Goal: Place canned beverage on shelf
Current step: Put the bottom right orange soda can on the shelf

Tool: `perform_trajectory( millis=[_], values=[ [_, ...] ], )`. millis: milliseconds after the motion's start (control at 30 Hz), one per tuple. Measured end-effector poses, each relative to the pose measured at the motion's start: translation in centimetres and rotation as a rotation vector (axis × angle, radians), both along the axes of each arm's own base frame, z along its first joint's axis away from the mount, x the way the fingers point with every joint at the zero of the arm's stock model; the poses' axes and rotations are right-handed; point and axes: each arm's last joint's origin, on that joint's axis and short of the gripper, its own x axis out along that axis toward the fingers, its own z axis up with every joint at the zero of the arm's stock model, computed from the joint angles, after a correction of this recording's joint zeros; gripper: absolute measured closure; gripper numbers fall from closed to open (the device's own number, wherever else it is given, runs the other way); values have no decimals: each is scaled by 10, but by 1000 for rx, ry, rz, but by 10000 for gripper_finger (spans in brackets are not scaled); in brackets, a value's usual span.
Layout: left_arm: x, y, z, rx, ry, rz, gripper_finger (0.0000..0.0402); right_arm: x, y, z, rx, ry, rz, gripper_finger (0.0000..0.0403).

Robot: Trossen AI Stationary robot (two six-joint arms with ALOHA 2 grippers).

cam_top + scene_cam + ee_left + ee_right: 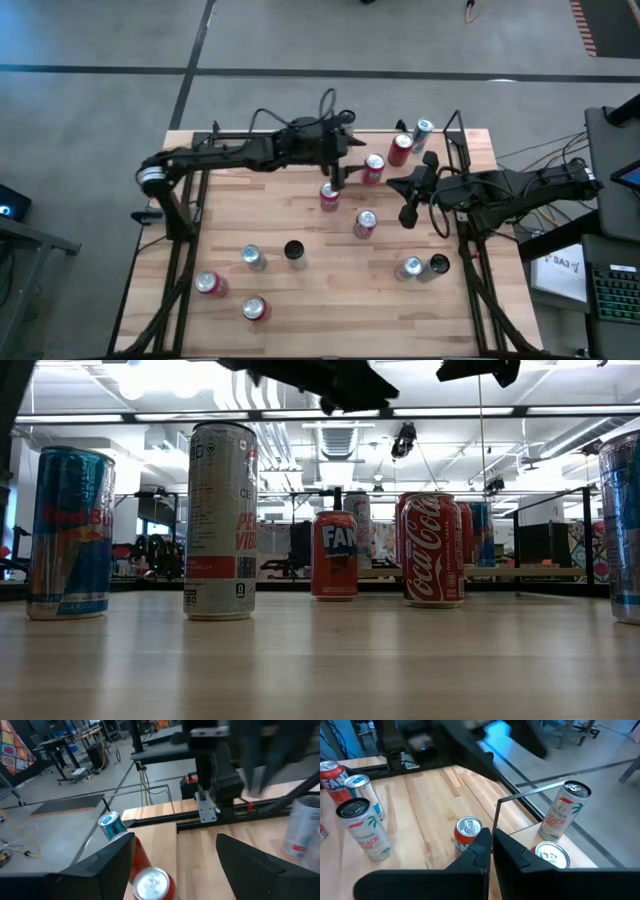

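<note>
The left gripper [338, 178] is seen just above the middle of the high view, reached out over the wooden table [300, 300]. In the left wrist view its fingers [107, 865] are spread wide. The silver top of a red can [152, 882] shows low between them, close to the finger on the frame's left. Contact with that can cannot be made out. A second red can [329, 196] stands just below the gripper in the high view.

The right gripper [406, 214] is held right of centre in the high view, with its fingers [512, 852] pressed together on nothing.

The shelf [520, 824] is seen in the right half of the right wrist view, edged by thin black rods. A white Celsius can [565, 810] and a red-rimmed can [551, 856] stand upright on it. An orange can [468, 832] stands on the table just outside its corner post
</note>
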Motion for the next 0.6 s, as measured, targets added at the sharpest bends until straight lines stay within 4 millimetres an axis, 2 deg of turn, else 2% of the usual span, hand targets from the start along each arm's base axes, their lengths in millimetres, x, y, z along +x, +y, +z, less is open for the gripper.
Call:
perform_trajectory(
  millis=[300,600],
  values=[
    [-52,-27,-9,-4,-179,-21,156,8,-13,-5,25,15,-83,394],
    [-98,-40,-14,-68,-289,-29,177,19,-30,-14,94,54,-107,394]
  ],
)
